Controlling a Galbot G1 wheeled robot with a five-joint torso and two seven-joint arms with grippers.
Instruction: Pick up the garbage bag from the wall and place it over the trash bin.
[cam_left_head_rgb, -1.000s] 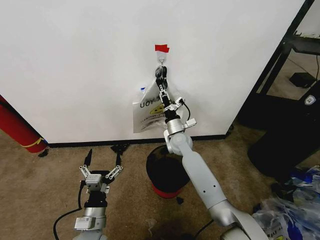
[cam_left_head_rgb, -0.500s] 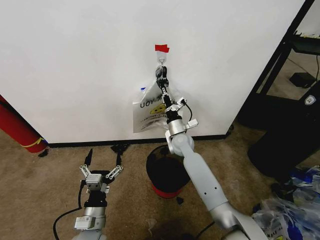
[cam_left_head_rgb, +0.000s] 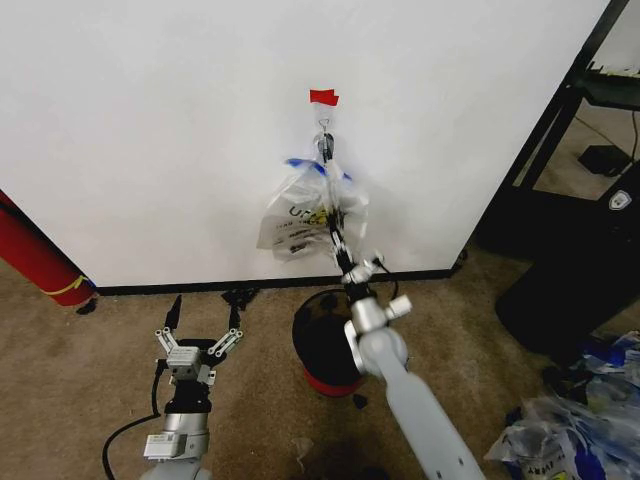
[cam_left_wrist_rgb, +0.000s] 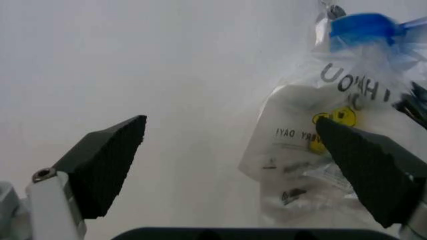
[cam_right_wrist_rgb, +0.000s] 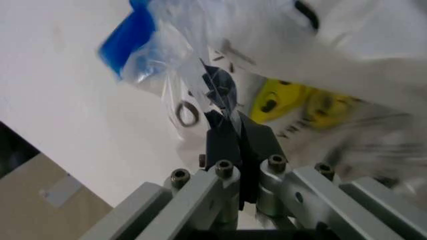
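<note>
The trash bin (cam_left_head_rgb: 330, 340) stands on the carpet by the wall's foot, dark inside; its contents cannot be told. The garbage bag (cam_left_head_rgb: 310, 215) hangs at 12 o'clock above it, beneath the red tape (cam_left_head_rgb: 323, 97) and the hook (cam_left_head_rgb: 324, 126): crinkly translucent white, blue strips at top, black lettering, 1 yellow smiley. The right gripper (cam_left_head_rgb: 326, 150) reaches up with fingers pinched together on the bag's middle (well below the hook). The left gripper (cam_left_head_rgb: 201, 312), at 8 o'clock from the bin, stands spread wide over bare carpet, holding nothing.
</note>
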